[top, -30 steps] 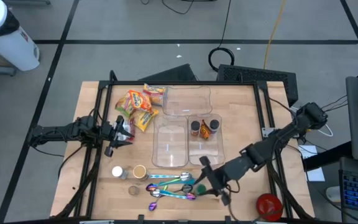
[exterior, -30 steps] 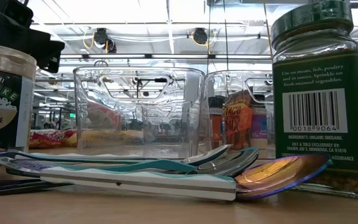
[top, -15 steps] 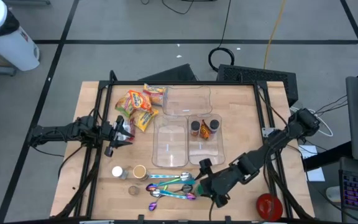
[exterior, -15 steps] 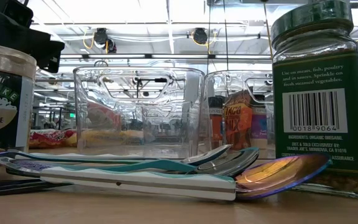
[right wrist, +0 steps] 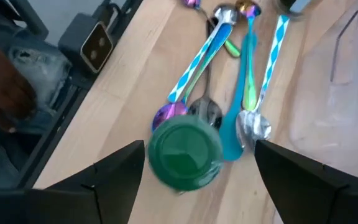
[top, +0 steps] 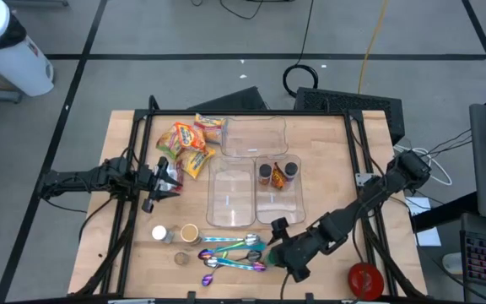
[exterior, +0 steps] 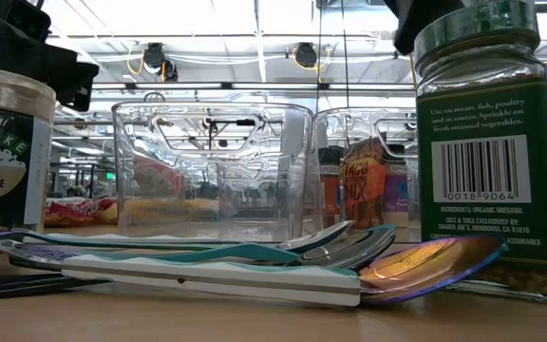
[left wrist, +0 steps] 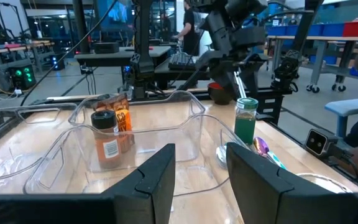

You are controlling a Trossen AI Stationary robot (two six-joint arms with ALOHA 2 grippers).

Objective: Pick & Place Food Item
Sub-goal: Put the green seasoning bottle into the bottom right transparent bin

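Green-lidded jar [right wrist: 185,154]: upright on tabletop [top: 327,160] beside spoons [right wrist: 244,93], directly beneath right tool [top: 278,250], fingers spread wide, holding nothing.

Wooden bench [top: 319,169] is carrying clear bins [top: 231,192] mid-frame, snack packets [top: 186,140] sitting upper left, spoons [top: 230,252] and jars [top: 174,234] lying along the bottom edge.

My right tool [top: 278,253] has swung in over the green-lidded jar [top: 273,254] by the spoons [top: 230,252], and its fingers have spread wide. Low down, a dark piece of it [exterior: 408,21] has come in behind the jar's lid [exterior: 473,23].
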